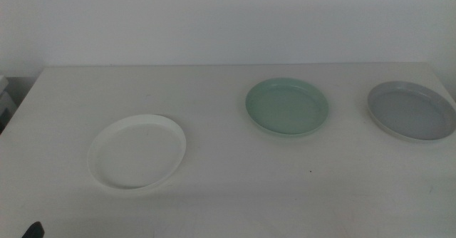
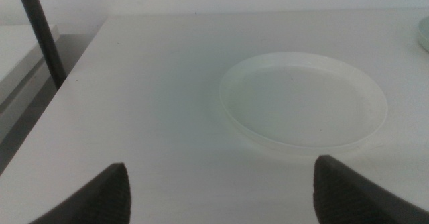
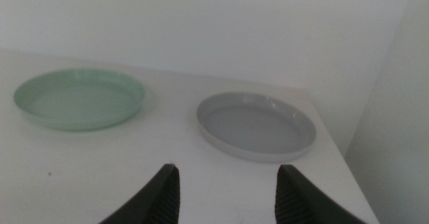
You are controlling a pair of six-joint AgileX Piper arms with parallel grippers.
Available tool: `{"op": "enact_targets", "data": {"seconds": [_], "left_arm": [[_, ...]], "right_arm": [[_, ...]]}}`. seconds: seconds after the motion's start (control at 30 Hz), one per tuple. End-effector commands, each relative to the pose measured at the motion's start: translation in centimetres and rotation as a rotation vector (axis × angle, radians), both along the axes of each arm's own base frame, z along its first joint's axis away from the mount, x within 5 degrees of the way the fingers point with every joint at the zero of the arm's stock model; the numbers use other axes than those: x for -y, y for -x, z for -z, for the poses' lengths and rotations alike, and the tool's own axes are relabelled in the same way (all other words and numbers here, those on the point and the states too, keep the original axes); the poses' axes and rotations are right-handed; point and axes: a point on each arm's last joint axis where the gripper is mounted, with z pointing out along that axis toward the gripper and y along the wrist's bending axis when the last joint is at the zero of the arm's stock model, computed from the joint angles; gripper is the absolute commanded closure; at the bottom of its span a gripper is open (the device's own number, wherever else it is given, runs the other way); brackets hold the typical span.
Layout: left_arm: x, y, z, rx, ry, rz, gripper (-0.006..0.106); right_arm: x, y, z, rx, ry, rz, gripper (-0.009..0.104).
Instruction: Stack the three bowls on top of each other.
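Observation:
Three bowls lie apart on the white table (image 1: pixel 235 195). The white bowl (image 1: pixel 137 151) is at the front left, the mint green bowl (image 1: pixel 287 107) sits in the middle and the grey bowl (image 1: pixel 412 110) is at the far right. My left gripper (image 2: pixel 221 190) is open and hovers short of the white bowl (image 2: pixel 303 108), touching nothing. Only a dark tip of the left gripper (image 1: pixel 32 229) shows in the middle view, at the bottom edge. My right gripper (image 3: pixel 226 190) is open and empty, short of the grey bowl (image 3: pixel 256 125), with the green bowl (image 3: pixel 79 98) beside it.
A white wall (image 1: pixel 228 17) runs behind the table. Past the table's left edge stands a dark slanted pole (image 2: pixel 40 29) beside a lower pale surface (image 2: pixel 20 49). The table's right edge (image 3: pixel 342 163) drops off just beyond the grey bowl.

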Motion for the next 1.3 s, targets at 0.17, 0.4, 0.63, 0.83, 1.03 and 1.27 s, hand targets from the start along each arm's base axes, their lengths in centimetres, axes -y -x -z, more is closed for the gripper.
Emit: {"op": "enact_targets", "data": {"seconds": [0.17,0.4,0.63,0.83,1.03,1.27], "left_arm": [[0.0,0.0,-0.9,0.095,0.017,-0.008,-0.004],[0.0,0.0,-0.9,0.095,0.017,-0.008,-0.004],[0.0,0.0,-0.9,0.095,0.017,-0.008,-0.004],[0.0,0.0,-0.9,0.095,0.016,-0.008,-0.004],[0.0,0.0,-0.9,0.095,0.017,-0.008,-0.004],[0.0,0.0,-0.9,0.095,0.017,-0.008,-0.004]], "right_arm": [[0.1,0.2,-3.0,0.029,0.027,0.007,0.057],[0.1,-1.6,-8.6,-0.064,0.026,0.005,0.057],[0.1,-6.1,-14.2,-0.125,0.006,0.004,0.057],[-0.2,-11.4,-17.7,-0.235,-0.113,-0.002,0.057],[-0.1,-18.1,-20.3,-0.469,-0.150,0.034,0.057],[-0.6,-25.2,-21.6,-0.604,-0.237,0.024,0.057]]}}
